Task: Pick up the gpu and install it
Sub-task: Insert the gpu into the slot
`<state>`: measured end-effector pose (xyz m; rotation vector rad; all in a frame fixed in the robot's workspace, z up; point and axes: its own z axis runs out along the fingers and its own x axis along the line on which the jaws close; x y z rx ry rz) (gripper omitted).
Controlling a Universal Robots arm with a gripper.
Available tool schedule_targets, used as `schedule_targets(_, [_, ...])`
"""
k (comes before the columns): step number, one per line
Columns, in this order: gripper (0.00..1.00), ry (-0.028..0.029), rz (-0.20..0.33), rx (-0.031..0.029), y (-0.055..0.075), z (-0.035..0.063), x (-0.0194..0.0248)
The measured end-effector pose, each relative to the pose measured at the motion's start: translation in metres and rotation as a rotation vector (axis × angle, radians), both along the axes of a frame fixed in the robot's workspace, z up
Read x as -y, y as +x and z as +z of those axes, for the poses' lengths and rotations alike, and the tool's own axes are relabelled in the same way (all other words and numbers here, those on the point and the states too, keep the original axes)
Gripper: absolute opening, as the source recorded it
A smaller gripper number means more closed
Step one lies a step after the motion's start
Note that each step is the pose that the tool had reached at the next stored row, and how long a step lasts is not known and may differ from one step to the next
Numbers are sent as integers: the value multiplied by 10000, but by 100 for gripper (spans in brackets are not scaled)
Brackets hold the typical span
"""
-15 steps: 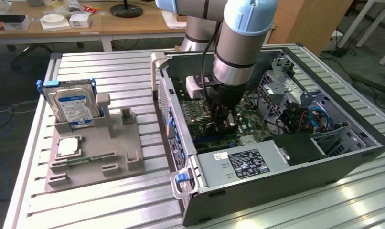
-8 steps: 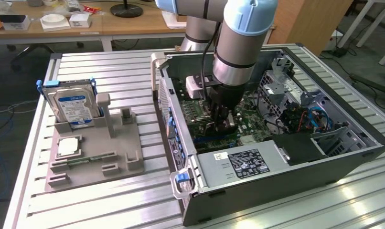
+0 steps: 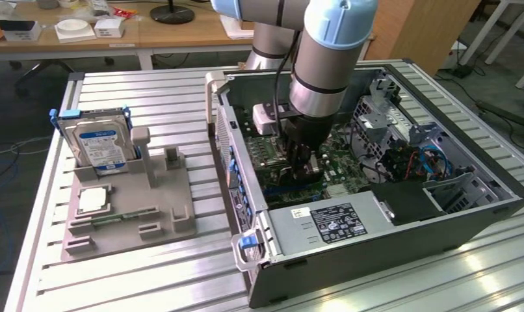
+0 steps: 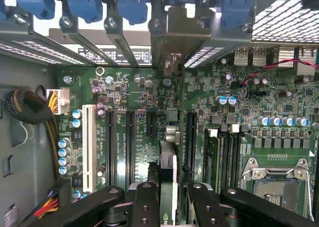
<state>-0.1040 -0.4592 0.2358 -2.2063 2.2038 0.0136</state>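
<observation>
While the arm reaches down into the open computer case (image 3: 366,240), the case lies on its side on a ribbed aluminium table (image 3: 140,286). Inside it, the gripper (image 4: 168,199) is narrowed on the gpu (image 4: 168,172), held edge-on just above the green motherboard (image 4: 279,102) among the expansion slots. Near the case's front corner sits the grey power supply (image 3: 331,224). Beside the case, on the exterior view's left, a grey fixture tray (image 3: 114,237) holds an upright hard drive (image 3: 101,146) and a processor (image 3: 93,200). Beyond the table stand wooden desks (image 3: 114,36) bearing white boxes.
</observation>
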Motion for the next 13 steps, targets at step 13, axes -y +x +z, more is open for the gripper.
schedule_targets(13, [27, -5, 0, -3, -5, -25, 0])
